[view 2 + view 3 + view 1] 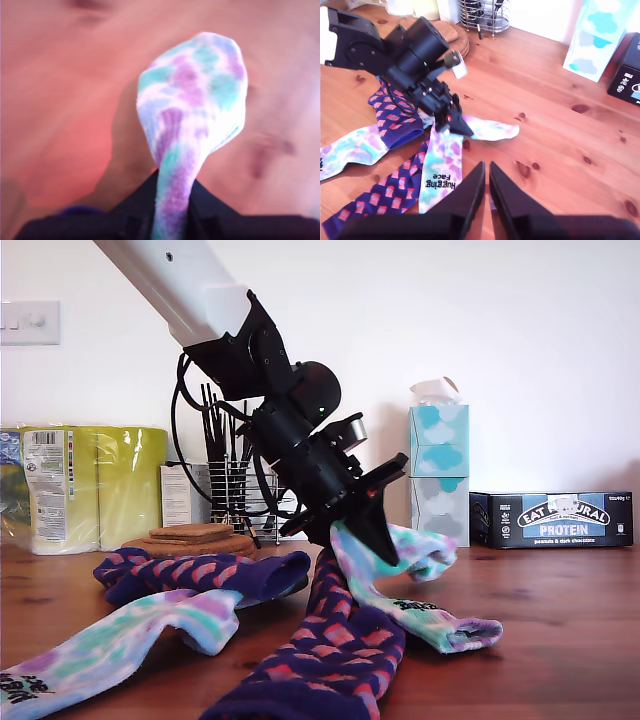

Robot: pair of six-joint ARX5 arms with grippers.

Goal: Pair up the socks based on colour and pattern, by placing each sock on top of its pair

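White wall [540, 330], wooden table [560, 610]

My second gripper [486, 175], jaws nearly closed and empty, hangs above the wooden table [555, 115]. Beyond it, my first gripper [454, 125] pinches a tie-dye sock [442, 167] lettered "Hugging Face". Two navy socks [390, 112] lie beside another tie-dye sock [355, 147].

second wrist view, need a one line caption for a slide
My first gripper lifts a tie-dye sock off the wooden table, my second gripper waiting with jaws nearly shut.
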